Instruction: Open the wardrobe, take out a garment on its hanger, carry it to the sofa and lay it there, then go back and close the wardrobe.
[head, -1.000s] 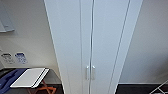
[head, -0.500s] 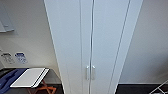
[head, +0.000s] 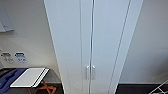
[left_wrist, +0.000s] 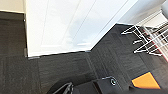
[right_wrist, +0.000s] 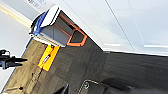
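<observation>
The wardrobe (head: 92, 42) stands straight ahead in the head view, tall, white and narrow, with both doors shut. Its two small vertical handles (head: 90, 72) sit side by side at the seam, low in the picture. The wardrobe's lower front (left_wrist: 65, 27) meets dark carpet in the left wrist view. The right wrist view catches the wardrobe's white base (right_wrist: 130, 22) from the other side.
A small table (head: 28, 77) with orange legs, a white board and blue cloth stands left of the wardrobe. A white wire rack (left_wrist: 147, 37) stands to its right. An orange floor marker (left_wrist: 145, 81) lies on the dark carpet (left_wrist: 50, 72).
</observation>
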